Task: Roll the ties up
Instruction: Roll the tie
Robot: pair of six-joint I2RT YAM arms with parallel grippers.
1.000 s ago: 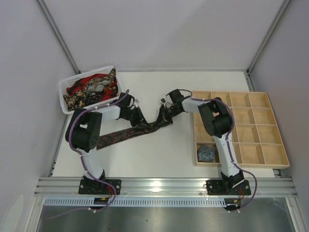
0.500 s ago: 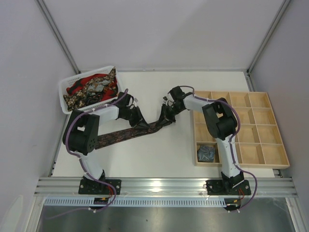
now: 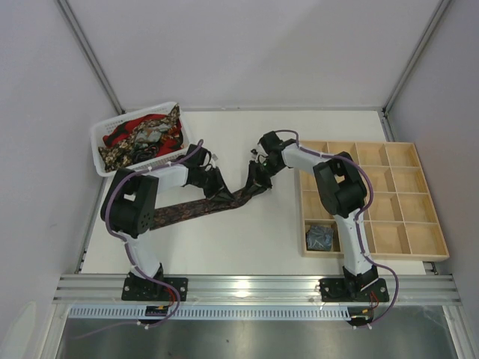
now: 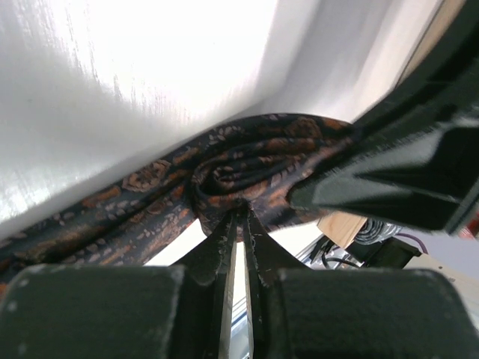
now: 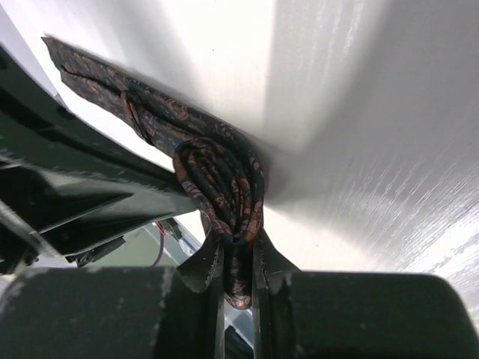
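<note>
1. The long dark-brown fabric necktie (image 3: 187, 209) carries an orange-rust paisley print;
2. the white plastic basket (image 3: 96, 148) holds red and gold-black ties (image 3: 138, 138);
3. the pale wooden tray (image 3: 374, 255) holds a grey-blue patterned coil (image 3: 320, 237).

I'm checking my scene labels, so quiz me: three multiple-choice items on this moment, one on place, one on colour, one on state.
1. Which compartment of the wooden tray holds the rolled grey-blue tie? A near-left B far-right C central
2. The long tie is: A plain green B dark brown, patterned C white
3. The right gripper is: A wide open B out of view C shut on the long tie
Key: 1 A, it sits in the tray's near, left corner; 2 B, both wrist views show it; 3 C, fabric is pinched between its jaws.
</note>
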